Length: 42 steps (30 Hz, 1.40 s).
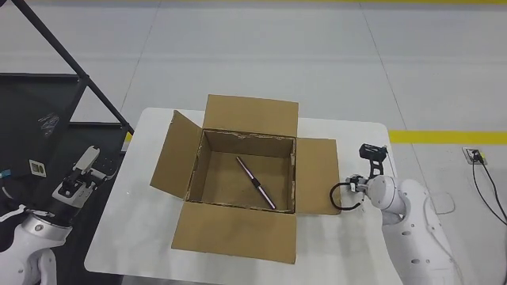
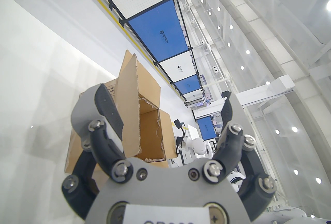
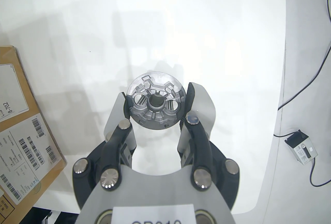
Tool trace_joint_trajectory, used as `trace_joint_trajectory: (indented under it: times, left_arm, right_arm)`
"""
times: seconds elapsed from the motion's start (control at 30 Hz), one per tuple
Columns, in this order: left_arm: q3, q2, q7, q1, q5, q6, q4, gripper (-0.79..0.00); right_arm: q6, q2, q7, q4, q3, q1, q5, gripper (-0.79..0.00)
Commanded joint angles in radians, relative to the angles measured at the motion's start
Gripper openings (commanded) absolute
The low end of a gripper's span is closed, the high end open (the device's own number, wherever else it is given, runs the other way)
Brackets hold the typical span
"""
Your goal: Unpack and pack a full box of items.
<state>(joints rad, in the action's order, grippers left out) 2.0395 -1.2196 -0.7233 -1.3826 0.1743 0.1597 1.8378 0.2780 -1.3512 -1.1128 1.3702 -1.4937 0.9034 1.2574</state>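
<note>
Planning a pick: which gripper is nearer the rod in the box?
Right. The right gripper is beside the box's right flap, near the rod; the left gripper is beyond the table's left edge.

The table (image 1: 131, 226) (image 2: 38, 67) (image 3: 155, 15) is white and has round corners. One big brown box (image 1: 238, 236) (image 2: 151, 129) (image 3: 23, 116) sits on it, in the middle. The box is open, with its four flaps spread out. The back flap stands by the table's far edge. The front flap comes close to the near edge. The right flap lies flat towards the right edge.
</note>
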Motion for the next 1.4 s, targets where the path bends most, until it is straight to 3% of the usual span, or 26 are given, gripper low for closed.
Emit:
trace_joint_trajectory:
  times: [0.0,0.03,0.07,0.17,0.47,0.7,0.8,0.9,1.1,1.37]
  left_arm:
    - [0.000,0.000,0.000,0.000,0.000,0.000,0.000,0.000]
    - [0.000,0.000,0.000,0.000,0.000,0.000,0.000,0.000]
    - [0.000,0.000,0.000,0.000,0.000,0.000,0.000,0.000]
    - [0.000,0.000,0.000,0.000,0.000,0.000,0.000,0.000]
    - [0.000,0.000,0.000,0.000,0.000,0.000,0.000,0.000]
    - [0.000,0.000,0.000,0.000,0.000,0.000,0.000,0.000]
    - [0.000,0.000,0.000,0.000,0.000,0.000,0.000,0.000]
    - [0.000,0.000,0.000,0.000,0.000,0.000,0.000,0.000]
    - [0.000,0.000,0.000,0.000,0.000,0.000,0.000,0.000]
    - [0.000,0.000,0.000,0.000,0.000,0.000,0.000,0.000]
  right_arm:
    - [-0.004,0.001,0.003,0.000,-0.003,0.001,-0.011,-0.317]
    - [-0.006,0.001,0.004,0.000,-0.004,0.002,-0.016,-0.243]
    - [-0.007,0.002,0.004,0.001,-0.005,0.003,-0.017,-0.071]
    - [-0.009,0.004,-0.002,0.009,-0.005,0.005,-0.017,0.000]
    - [0.030,0.009,0.016,0.118,-0.011,0.029,0.011,0.000]
    - [0.110,0.003,0.073,0.555,0.087,0.154,0.161,0.000]
    - [0.056,0.000,0.105,0.716,0.171,0.192,0.183,0.000]
    - [-0.043,-0.006,0.119,0.782,0.269,0.185,0.142,0.000]
    - [-0.192,-0.034,0.031,0.583,0.440,0.001,-0.007,0.000]
    - [-0.168,-0.120,0.003,0.047,0.680,-0.316,-0.105,0.000]
